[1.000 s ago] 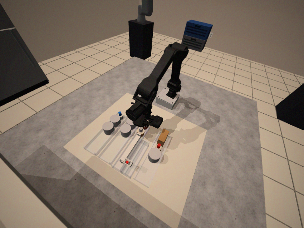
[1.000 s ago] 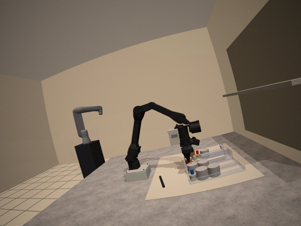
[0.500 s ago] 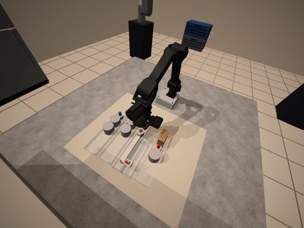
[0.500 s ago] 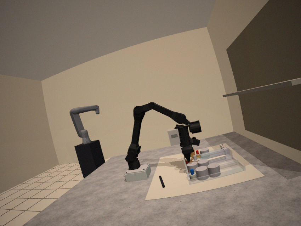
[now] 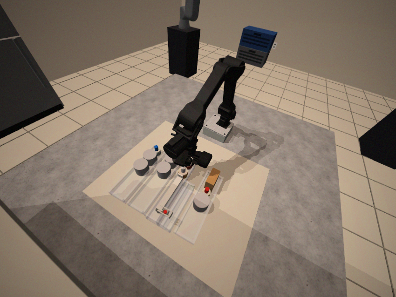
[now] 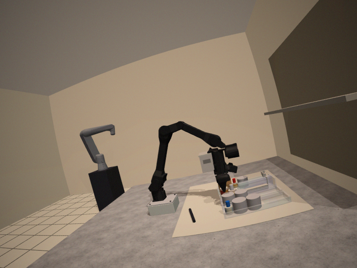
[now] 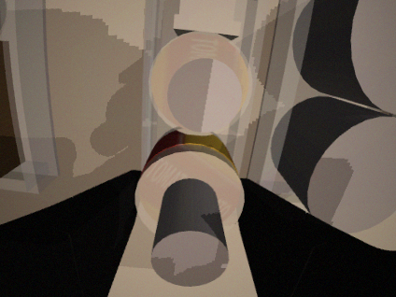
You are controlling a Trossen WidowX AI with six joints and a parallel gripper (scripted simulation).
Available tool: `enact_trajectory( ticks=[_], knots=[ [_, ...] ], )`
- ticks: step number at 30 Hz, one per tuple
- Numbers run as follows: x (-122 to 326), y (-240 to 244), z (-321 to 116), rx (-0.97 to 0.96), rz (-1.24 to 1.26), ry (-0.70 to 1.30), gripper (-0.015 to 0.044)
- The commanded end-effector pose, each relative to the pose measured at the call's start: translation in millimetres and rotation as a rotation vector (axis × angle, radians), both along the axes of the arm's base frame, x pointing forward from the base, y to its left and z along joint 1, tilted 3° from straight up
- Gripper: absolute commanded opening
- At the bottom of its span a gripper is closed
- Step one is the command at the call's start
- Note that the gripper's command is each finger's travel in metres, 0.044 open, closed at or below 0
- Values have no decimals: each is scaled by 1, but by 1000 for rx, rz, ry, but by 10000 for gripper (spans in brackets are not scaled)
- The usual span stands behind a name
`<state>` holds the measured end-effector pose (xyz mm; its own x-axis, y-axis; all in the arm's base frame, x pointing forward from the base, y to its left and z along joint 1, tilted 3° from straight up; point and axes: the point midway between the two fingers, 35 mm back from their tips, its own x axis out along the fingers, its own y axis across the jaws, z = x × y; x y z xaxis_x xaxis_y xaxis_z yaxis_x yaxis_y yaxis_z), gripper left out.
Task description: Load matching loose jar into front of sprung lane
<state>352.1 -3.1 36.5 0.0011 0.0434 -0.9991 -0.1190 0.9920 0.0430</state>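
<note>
My gripper (image 5: 190, 163) (image 6: 223, 188) (image 7: 190, 185) is shut on a jar (image 7: 161, 181) with a pale lid, grey knob and dark red and yellow body. Its red side shows in the top view (image 5: 189, 167) and the exterior view (image 6: 221, 191). It looks upright at the sprung lane's front end. Directly behind it, a matching grey-knobbed jar (image 5: 182, 172) (image 6: 231, 187) (image 7: 161, 89) stands in the lane, against or very near the white pusher plate (image 7: 207, 16). The two jars look touching or almost so. The front stop and the held jar's base are hidden.
Grey cylinders (image 5: 163, 169) (image 6: 240, 195) (image 7: 355, 177) stand in the lanes beside the sprung lane. A blue-capped jar (image 5: 156, 150) (image 6: 228, 206) is farther off. Across the other side are an orange block (image 5: 212, 178), a red-capped jar (image 5: 206, 191) and another grey cylinder (image 5: 201, 202). Clear dividers separate the lanes.
</note>
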Motion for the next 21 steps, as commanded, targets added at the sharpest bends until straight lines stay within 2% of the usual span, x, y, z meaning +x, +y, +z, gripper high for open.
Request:
enact_trajectory(
  ticks=[1, 21],
  knots=[
    [6, 0, 0, 0, -3, -24, 0],
    [6, 1, -7, 1, -3, -24, 0]
  ],
)
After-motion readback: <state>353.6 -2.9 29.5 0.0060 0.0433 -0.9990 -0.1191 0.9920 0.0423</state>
